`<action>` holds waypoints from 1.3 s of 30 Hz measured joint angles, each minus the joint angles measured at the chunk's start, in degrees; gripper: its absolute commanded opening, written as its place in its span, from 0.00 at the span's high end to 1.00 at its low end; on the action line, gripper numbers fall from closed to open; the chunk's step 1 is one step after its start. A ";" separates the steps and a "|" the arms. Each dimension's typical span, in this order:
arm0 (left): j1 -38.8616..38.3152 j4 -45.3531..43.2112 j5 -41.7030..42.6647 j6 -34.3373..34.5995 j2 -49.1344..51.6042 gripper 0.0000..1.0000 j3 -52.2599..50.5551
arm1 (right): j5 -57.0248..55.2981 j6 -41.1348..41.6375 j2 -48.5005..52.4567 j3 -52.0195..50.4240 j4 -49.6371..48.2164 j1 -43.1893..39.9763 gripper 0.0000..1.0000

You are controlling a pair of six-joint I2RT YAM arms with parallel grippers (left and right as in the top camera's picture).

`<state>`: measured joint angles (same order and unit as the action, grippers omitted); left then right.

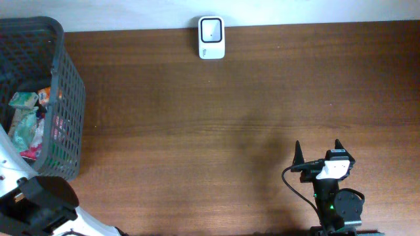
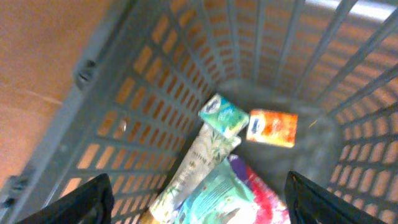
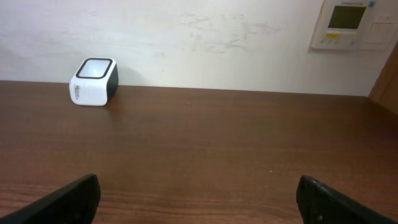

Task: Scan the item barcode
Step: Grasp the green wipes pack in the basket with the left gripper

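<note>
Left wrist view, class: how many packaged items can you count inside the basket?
5: a green packet at centre, an orange packet right of it, a long leaf-print pack below, a teal bag and a pink bag at the bottom edge. Others may lie hidden underneath.

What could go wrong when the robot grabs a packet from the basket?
The green packet overlaps the pale pouch, so the open left gripper might pinch both at once. They sit close to the basket wall, so a finger could bump it. The scanner stands far across the table, so a loose grip might drop a packet on the way.
</note>
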<state>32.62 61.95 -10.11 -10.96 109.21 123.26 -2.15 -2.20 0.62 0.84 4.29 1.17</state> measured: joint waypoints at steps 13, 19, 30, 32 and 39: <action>0.83 -3.34 -6.82 -4.72 3.54 0.20 -25.44 | -0.02 0.00 0.00 0.00 0.00 0.00 0.01; 1.09 -5.90 -7.89 -4.70 3.91 0.31 -25.73 | 0.00 0.00 0.00 0.00 0.00 0.00 0.01; 3.15 -3.93 -1.53 1.75 6.21 1.00 -19.47 | -0.02 0.00 0.00 0.00 0.00 0.00 0.01; 3.15 -4.57 5.88 3.28 5.22 1.00 -14.16 | 0.00 0.00 0.00 0.00 0.00 0.00 0.01; 3.04 -11.89 28.30 12.17 -11.45 1.00 -0.79 | 0.00 -0.02 0.00 0.00 0.00 0.00 0.01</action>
<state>35.66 50.06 18.20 1.21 97.76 122.48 -2.15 -2.22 0.62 0.84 4.29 1.17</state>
